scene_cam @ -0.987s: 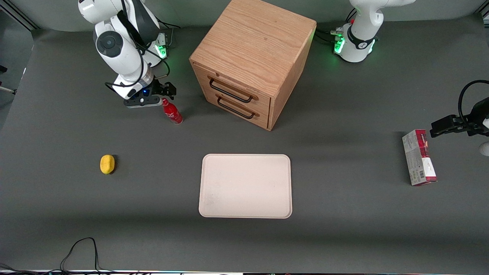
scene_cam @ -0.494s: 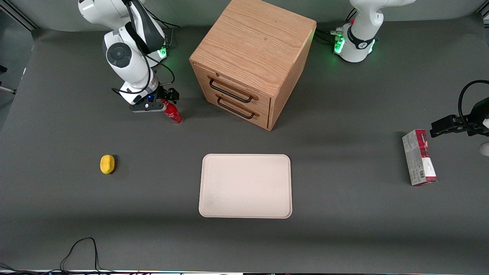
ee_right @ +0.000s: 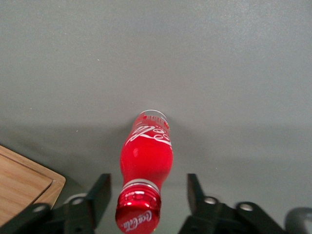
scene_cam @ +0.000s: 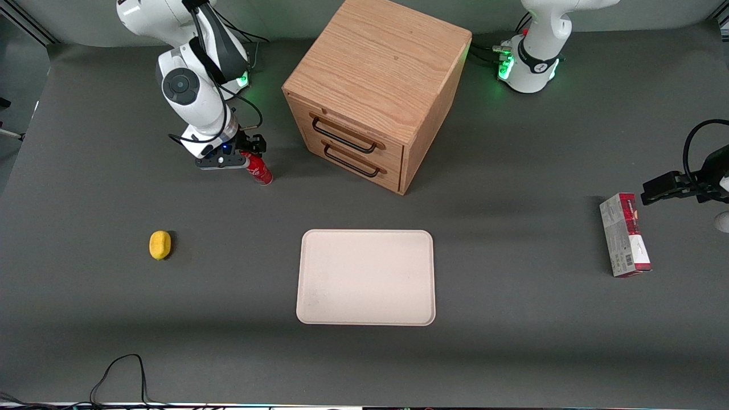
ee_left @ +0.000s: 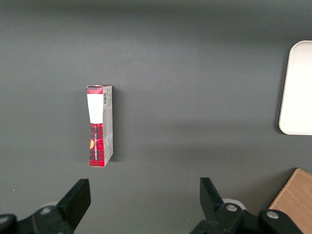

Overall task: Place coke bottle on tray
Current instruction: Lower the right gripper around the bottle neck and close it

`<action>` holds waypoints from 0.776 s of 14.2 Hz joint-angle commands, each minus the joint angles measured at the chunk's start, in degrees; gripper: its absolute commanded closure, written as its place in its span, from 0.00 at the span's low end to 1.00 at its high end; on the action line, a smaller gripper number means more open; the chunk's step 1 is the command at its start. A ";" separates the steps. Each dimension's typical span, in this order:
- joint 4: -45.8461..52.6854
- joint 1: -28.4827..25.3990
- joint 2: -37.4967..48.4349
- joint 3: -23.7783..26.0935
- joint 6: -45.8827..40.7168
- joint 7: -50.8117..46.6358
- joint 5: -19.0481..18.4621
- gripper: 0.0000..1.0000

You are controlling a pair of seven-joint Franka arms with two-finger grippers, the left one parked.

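Observation:
The coke bottle, slim and red with white script, stands upright on the dark table near the working arm's base. My gripper is right above its cap and open. In the right wrist view the bottle stands between the two black fingers, with a gap on each side of the red cap, so my gripper touches nothing. The pale cream tray lies flat and bare, nearer to the front camera than the bottle and in front of the wooden cabinet.
A wooden cabinet with two drawers stands beside the bottle; its corner shows close to my fingers. A yellow lemon-like object lies nearer the camera. A red-and-grey carton rests toward the parked arm's end.
My gripper has moved lower over the bottle's cap, so the cap now sits between the open fingers. The bottle has not moved.

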State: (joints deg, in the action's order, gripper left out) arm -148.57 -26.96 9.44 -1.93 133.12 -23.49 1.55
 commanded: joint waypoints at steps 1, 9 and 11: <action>0.30 -0.82 -0.30 -0.36 0.82 -1.56 -0.93 0.78; 6.43 -0.64 1.98 -0.71 -6.70 -0.86 -0.93 0.80; 13.71 -0.64 2.86 -0.80 -15.39 -0.86 -0.93 0.80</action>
State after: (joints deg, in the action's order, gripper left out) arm -142.02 -27.06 10.34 -2.02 126.08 -23.49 1.45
